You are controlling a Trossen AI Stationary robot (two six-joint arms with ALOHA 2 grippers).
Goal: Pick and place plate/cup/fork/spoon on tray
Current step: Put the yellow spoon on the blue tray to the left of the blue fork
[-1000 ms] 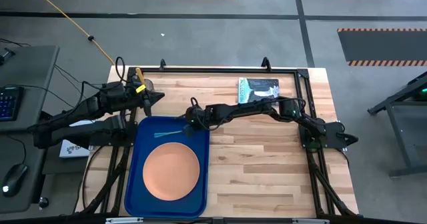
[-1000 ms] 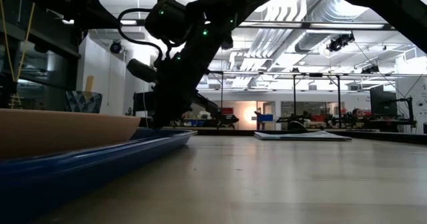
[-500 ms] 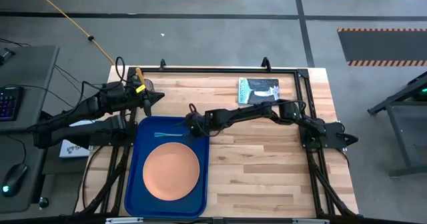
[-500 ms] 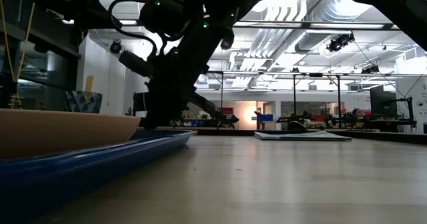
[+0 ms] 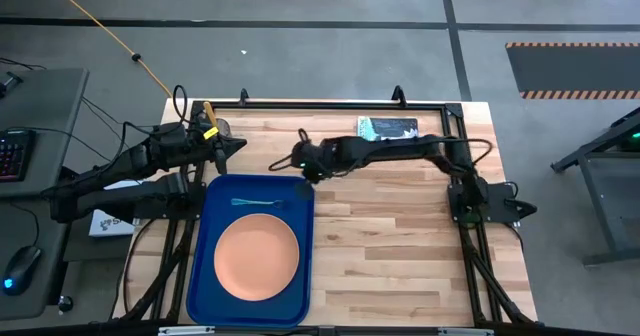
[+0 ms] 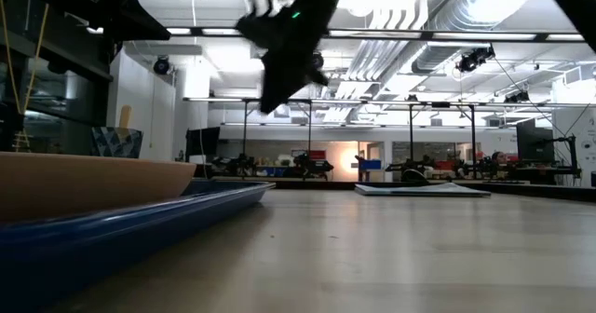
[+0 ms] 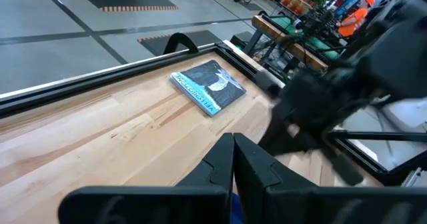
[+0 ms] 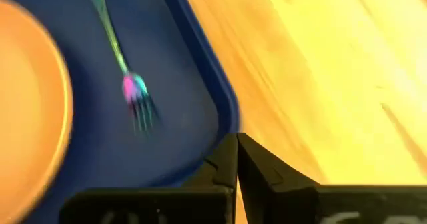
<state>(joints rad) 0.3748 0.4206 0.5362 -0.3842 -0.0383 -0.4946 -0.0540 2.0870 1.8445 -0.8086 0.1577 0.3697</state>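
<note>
Fork [image 5: 255, 202] flat on blue tray [image 5: 203, 276]

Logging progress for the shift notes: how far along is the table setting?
Done: the plate and the fork lie on the tray. In hand: the left end effector waits empty near the tray; the right end effector hangs empty above the table. Left: the spoon and a cup, which stands by the left end effector.

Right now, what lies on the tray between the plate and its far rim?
The fork alone, flat on the tray just beyond the plate, clear of it. The high view shows this.
</note>
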